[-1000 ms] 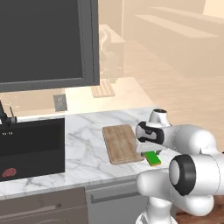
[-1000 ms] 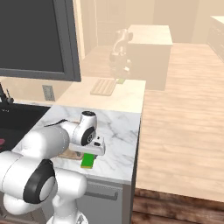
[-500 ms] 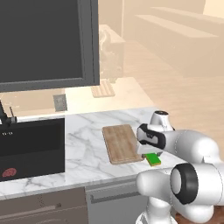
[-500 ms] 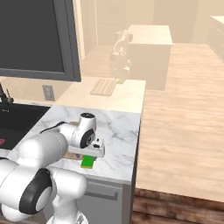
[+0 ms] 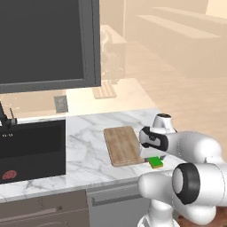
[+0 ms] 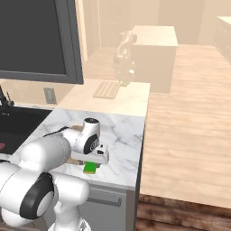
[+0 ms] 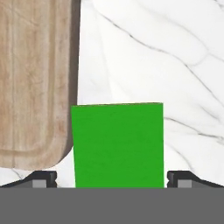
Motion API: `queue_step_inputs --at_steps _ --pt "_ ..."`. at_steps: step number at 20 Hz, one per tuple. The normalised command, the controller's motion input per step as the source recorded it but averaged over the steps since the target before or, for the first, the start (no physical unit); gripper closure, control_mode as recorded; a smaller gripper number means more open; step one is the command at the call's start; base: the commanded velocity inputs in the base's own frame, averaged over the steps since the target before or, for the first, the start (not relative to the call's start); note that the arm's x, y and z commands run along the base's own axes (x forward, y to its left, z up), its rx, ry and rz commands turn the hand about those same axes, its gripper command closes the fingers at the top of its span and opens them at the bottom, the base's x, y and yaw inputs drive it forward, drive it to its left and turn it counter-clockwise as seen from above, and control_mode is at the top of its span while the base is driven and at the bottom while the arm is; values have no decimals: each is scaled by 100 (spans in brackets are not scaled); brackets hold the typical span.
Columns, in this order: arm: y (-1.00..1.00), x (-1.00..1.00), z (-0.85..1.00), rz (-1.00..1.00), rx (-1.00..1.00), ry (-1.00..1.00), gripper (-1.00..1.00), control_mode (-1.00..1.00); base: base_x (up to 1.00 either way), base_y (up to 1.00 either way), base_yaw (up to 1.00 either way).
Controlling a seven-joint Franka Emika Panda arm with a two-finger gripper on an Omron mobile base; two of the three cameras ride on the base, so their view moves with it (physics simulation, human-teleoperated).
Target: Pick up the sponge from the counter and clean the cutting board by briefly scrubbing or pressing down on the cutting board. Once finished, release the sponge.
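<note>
My gripper (image 7: 112, 178) hangs directly over the sponge (image 7: 118, 145), with one dark fingertip (image 7: 41, 178) standing off each long side of the green block, so the jaws are spread wider than the sponge and not touching it. The sponge lies flat on the counter (image 7: 148, 52), white marble with grey veining, and its near edge sits just beside the rounded corner of the cutting board (image 7: 33, 83); in the hand view the two overlap slightly at that corner, and I cannot tell whether they touch. From the left base view, my hand is bent low over the front right part of the counter (image 5: 84, 150), the sponge (image 5: 155, 162) showing beneath it at the counter's front edge, beside the near right corner of the cutting board (image 5: 122, 144). From the right base view, the sponge (image 6: 90, 168) appears under my wrist, green above a yellowish lower layer. A dark sink (image 5: 31, 148) is set into the counter well to the left of the board.
</note>
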Motion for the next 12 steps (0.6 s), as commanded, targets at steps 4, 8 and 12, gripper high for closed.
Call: queue_step_inputs --at_steps 4,8,12 --pt "-2 0 0 0 0 6 -100 -100 0 0 0" --pt "0 0 -5 0 0 7 -100 -100 0 0 0" --pt "0 0 -11 0 0 5 -100 -100 0 0 0"
